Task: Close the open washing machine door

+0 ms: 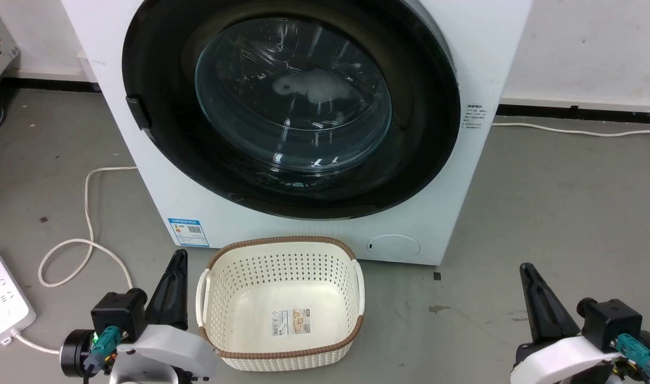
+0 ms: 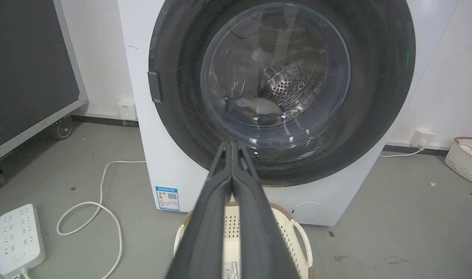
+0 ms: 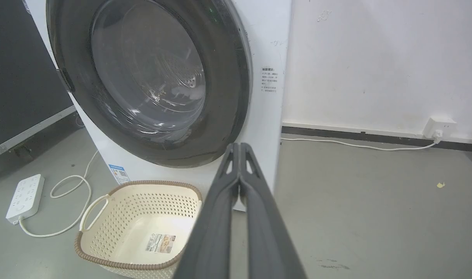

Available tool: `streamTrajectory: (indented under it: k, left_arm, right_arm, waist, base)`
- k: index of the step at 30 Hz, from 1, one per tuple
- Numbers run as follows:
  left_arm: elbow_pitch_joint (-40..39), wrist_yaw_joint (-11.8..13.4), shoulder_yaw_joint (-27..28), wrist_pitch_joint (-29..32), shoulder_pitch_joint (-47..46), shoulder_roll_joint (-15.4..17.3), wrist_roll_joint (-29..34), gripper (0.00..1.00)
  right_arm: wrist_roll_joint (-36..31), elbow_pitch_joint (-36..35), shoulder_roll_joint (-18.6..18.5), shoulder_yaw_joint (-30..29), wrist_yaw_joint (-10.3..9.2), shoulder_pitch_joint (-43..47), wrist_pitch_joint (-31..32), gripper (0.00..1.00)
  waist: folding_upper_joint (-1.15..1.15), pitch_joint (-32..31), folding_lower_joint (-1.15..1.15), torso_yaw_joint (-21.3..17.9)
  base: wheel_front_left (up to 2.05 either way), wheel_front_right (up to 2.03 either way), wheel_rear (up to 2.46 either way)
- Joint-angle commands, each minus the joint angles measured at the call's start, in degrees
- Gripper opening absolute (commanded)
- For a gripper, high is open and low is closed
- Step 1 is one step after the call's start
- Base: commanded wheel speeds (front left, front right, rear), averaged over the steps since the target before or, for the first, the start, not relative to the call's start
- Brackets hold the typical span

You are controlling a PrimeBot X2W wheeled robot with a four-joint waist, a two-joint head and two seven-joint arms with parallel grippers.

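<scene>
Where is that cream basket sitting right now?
The cream basket sits on the grey floor in front of the washing machine, lower centre of the head view.

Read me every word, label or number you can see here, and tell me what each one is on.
No text is clear enough to quote.
Blue sticker with a QR code, low on the washing machine: print too small.
Dark lines of print beside the door: blurred.
Barcode sticker inside the basket: print too small.
</scene>
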Motion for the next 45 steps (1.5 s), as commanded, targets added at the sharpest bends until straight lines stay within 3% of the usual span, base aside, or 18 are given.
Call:
streamTrajectory:
  k: [1,45]
  left_arm:
    - [-0.36,-0.11,0.28,0.14,1.00,-0.35,0.75,0.00]
    - [-2.15,-1.62,3.99,3.95,2.18,-4.85,9.70,0.00]
  right_arm:
    - [-0.47,-0.47,-0.08,0.14,-0.01,-0.21,0.45,0.00]
    - [-3.27,-1.59,-0.15,0.71,-0.03,-0.47,3.25,0.00]
  waist:
    - [0.00,0.00,0.00,0.05]
    - [0.00,0.08,0.00,2.20]
  base:
    - [0.00,0.00,0.00]
    - [0.00,0.00,0.00]
